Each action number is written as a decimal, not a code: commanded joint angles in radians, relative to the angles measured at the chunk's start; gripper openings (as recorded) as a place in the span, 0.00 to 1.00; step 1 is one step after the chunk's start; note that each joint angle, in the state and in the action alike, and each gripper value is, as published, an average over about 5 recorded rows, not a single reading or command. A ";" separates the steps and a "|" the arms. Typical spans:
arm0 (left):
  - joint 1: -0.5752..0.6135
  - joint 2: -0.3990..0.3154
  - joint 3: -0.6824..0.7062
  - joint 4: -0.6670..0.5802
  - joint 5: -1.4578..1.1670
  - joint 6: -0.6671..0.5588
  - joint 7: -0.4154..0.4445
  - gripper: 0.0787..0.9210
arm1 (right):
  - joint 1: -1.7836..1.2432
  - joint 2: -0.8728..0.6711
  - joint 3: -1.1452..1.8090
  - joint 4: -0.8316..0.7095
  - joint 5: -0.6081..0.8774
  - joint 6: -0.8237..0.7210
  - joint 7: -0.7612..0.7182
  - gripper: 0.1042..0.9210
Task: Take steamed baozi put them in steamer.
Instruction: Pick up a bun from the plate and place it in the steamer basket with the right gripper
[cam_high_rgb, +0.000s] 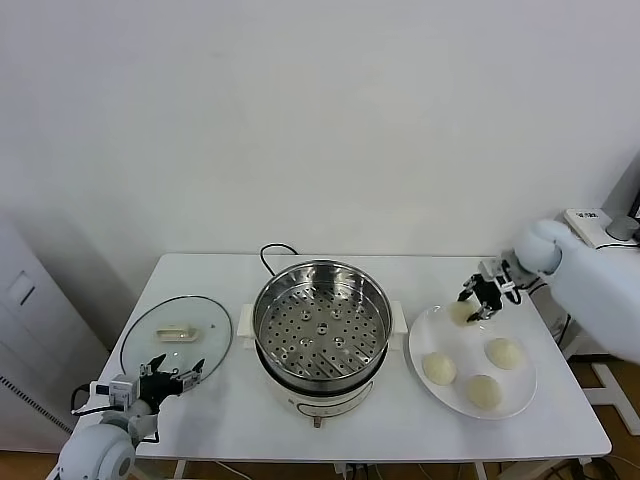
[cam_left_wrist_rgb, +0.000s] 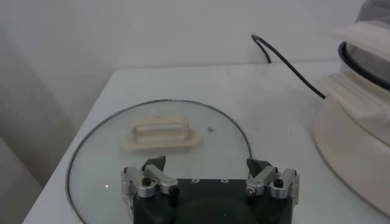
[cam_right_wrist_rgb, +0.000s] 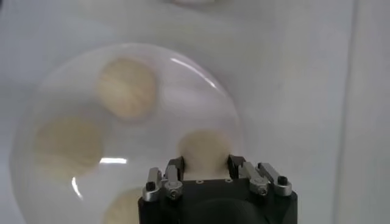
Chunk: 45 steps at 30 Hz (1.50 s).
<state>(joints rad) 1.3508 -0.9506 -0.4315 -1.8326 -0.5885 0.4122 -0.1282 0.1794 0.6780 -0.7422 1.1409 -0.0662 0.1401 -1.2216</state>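
Observation:
The steel steamer (cam_high_rgb: 322, 320) with its perforated tray stands mid-table on a white base and holds nothing. Four pale baozi are at the white plate (cam_high_rgb: 470, 345) on the right. Three lie on it (cam_high_rgb: 438, 368) (cam_high_rgb: 484, 391) (cam_high_rgb: 504, 352). My right gripper (cam_high_rgb: 478, 305) (cam_right_wrist_rgb: 205, 163) is over the plate's far-left edge, its fingers closed against both sides of the fourth baozi (cam_high_rgb: 461, 312) (cam_right_wrist_rgb: 204, 146). I cannot tell whether that baozi is off the plate. My left gripper (cam_high_rgb: 178, 373) (cam_left_wrist_rgb: 207, 163) is open and empty by the table's front left.
A round glass lid (cam_high_rgb: 177, 335) (cam_left_wrist_rgb: 109, 164) with a beige handle lies flat at the left, under my left gripper. The steamer's white base (cam_left_wrist_rgb: 359, 122) and black cord (cam_left_wrist_rgb: 286, 61) are beside it. A white box (cam_high_rgb: 590, 225) sits off the table's far right.

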 joint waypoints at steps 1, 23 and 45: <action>0.001 0.002 -0.001 0.000 0.000 -0.001 0.001 0.88 | 0.305 0.038 -0.179 0.098 0.165 0.104 -0.036 0.44; -0.002 0.013 0.011 0.015 0.002 -0.011 0.005 0.88 | 0.387 0.458 -0.273 0.083 -0.018 0.679 0.050 0.45; 0.003 0.013 0.009 0.017 0.002 -0.020 0.008 0.88 | 0.164 0.494 -0.182 0.081 -0.321 0.733 0.034 0.45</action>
<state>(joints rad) 1.3539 -0.9392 -0.4218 -1.8169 -0.5862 0.3919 -0.1203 0.4077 1.1504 -0.9411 1.2208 -0.3033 0.8240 -1.1884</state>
